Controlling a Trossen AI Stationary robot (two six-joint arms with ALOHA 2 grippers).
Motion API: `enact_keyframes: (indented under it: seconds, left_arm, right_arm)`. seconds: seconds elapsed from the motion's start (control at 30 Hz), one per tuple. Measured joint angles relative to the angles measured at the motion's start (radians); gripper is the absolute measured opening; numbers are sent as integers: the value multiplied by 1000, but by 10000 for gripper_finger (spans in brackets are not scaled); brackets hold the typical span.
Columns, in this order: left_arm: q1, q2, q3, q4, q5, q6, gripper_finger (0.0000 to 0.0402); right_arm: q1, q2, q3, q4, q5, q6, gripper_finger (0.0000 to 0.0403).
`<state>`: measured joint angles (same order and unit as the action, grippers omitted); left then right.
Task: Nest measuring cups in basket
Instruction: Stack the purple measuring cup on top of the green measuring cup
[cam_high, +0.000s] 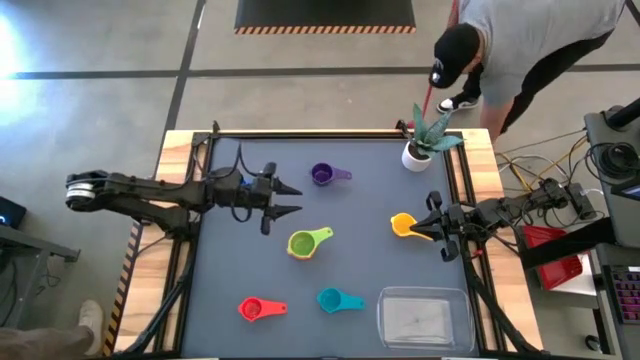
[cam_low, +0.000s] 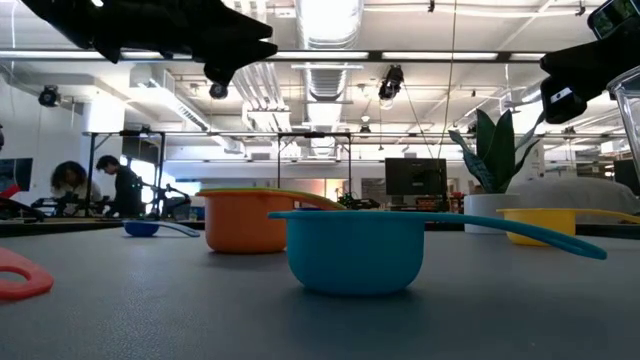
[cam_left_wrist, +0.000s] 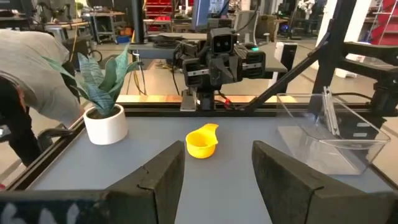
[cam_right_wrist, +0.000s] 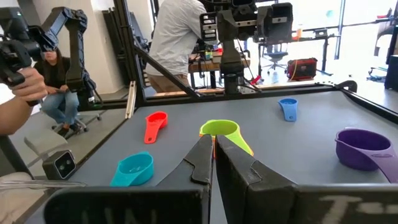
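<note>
A robotics lab or workshop: exposed ceiling ducts (cam_low: 330, 75) and strip lights overhead, a concrete floor (cam_high: 100, 60), monitors (cam_low: 415, 178) and workbenches beyond the desk (cam_high: 360, 250), and people (cam_low: 125, 185) seated at stations.
</note>
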<state>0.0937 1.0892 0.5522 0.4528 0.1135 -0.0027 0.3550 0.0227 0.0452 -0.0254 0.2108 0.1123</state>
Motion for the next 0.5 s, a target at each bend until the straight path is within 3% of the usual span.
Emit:
enact_keyframes:
  seconds: [0.5]
  left_arm:
    - [0, 38, 36, -4, 0, 31, 170]
  right_arm:
    - [0, 0, 0, 0, 0, 0, 9]
